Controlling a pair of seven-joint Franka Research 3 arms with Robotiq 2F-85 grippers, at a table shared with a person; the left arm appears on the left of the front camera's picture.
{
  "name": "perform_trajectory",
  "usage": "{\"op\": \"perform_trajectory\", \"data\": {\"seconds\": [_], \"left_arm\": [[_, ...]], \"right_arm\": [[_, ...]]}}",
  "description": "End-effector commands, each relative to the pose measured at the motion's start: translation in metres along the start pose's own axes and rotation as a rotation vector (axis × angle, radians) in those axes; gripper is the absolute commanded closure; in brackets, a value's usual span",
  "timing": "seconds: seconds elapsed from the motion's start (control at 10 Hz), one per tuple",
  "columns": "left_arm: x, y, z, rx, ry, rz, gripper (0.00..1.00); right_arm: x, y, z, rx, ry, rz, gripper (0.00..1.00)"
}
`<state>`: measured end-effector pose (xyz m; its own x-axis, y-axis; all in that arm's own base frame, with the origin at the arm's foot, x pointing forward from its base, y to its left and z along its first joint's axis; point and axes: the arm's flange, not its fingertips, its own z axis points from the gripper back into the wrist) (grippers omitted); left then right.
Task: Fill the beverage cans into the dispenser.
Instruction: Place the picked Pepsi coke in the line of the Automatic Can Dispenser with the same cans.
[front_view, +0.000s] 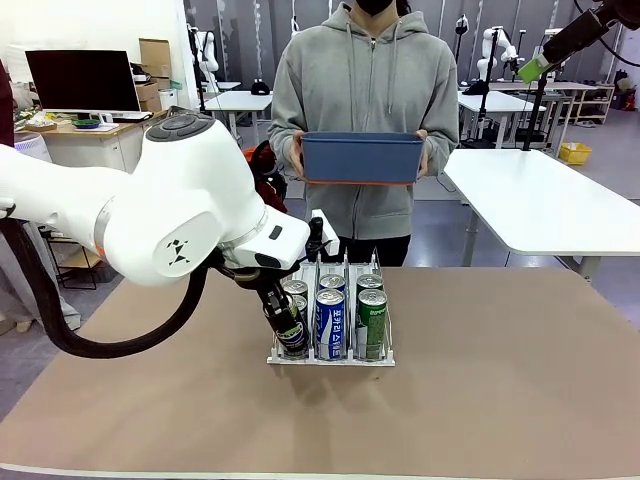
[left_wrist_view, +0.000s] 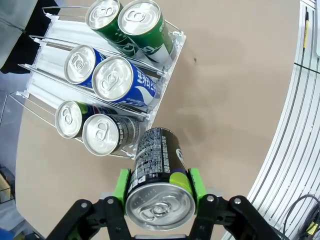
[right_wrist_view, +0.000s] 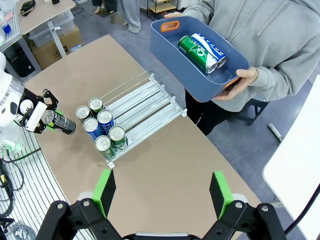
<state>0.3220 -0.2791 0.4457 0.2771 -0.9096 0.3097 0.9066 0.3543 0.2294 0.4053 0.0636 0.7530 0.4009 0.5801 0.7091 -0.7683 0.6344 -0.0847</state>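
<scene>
The front blue can (left_wrist_view: 127, 85) bears white Korean lettering on its side. The tilted black can (left_wrist_view: 157, 160) carries a block of fine white print, too small to read.

From the front, the left arm (front_view: 190, 205) hides the rear left of the dispenser (front_view: 345, 272).

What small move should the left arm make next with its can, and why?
Probably move the black aluminium can, which the left gripper holds tilted outside the front lip of the clear-and-white dispenser, in at the front of the nearest lane, pushing the cans there back. Two cans already fill that lane's front.
</scene>
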Motion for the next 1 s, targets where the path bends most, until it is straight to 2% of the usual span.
{"op": "perform_trajectory", "data": {"seconds": [0.0,0.3,0.4,0.6,0.9], "left_arm": [[-0.002,-0.003,0.004,0.012,-0.007,0.015,0.42],[0.001,-0.001,-0.001,-0.001,0.001,0.001,0.42],[0.0,0.001,-0.002,0.038,-0.001,-0.021,0.42],[0.002,0.01,-0.008,0.055,-0.023,0.002,0.42],[0.003,0.02,-0.023,0.059,0.012,0.023,0.42]], "right_arm": [[0.0,0.001,0.0,0.003,0.002,0.001,0.0],[0.0,0.001,0.0,0.003,0.002,0.001,0.0],[0.0,0.001,0.0,0.003,0.002,0.001,0.0],[0.0,0.001,0.0,0.003,0.002,0.001,0.0],[0.0,0.001,0.0,0.003,0.002,0.001,0.0]]}}
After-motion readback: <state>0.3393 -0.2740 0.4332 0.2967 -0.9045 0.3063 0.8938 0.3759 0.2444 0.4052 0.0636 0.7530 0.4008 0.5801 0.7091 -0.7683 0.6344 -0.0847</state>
